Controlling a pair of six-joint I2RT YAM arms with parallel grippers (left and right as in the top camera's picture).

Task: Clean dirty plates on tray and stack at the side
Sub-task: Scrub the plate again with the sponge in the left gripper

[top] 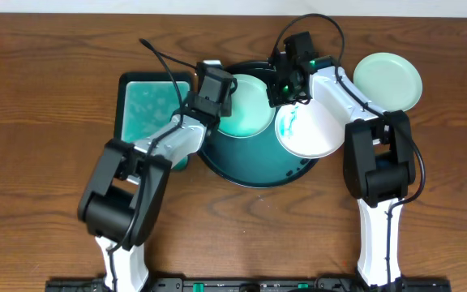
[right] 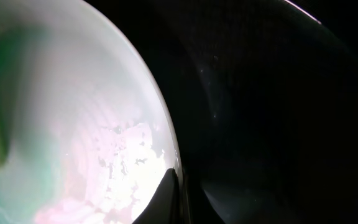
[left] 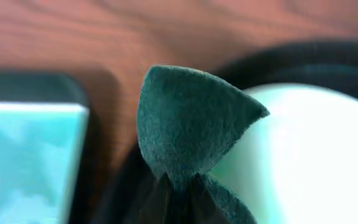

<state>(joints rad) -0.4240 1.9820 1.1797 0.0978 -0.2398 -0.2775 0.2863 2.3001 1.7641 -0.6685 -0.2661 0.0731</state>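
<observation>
Overhead: white plate [top: 306,134] half under arm [top: 343,93]

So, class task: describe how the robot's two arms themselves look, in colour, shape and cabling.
Both the left arm and right arm alternate white tubular links with chunky black joint housings, ending in black wrist units. Thin black cables loop out near the wrists. A small green light glows on the right wrist. No markings are readable.

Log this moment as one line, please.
left gripper: shut on green sponge by mint plate in tray | right gripper: shut on same mint plate's rim | second mint plate: on table
</observation>
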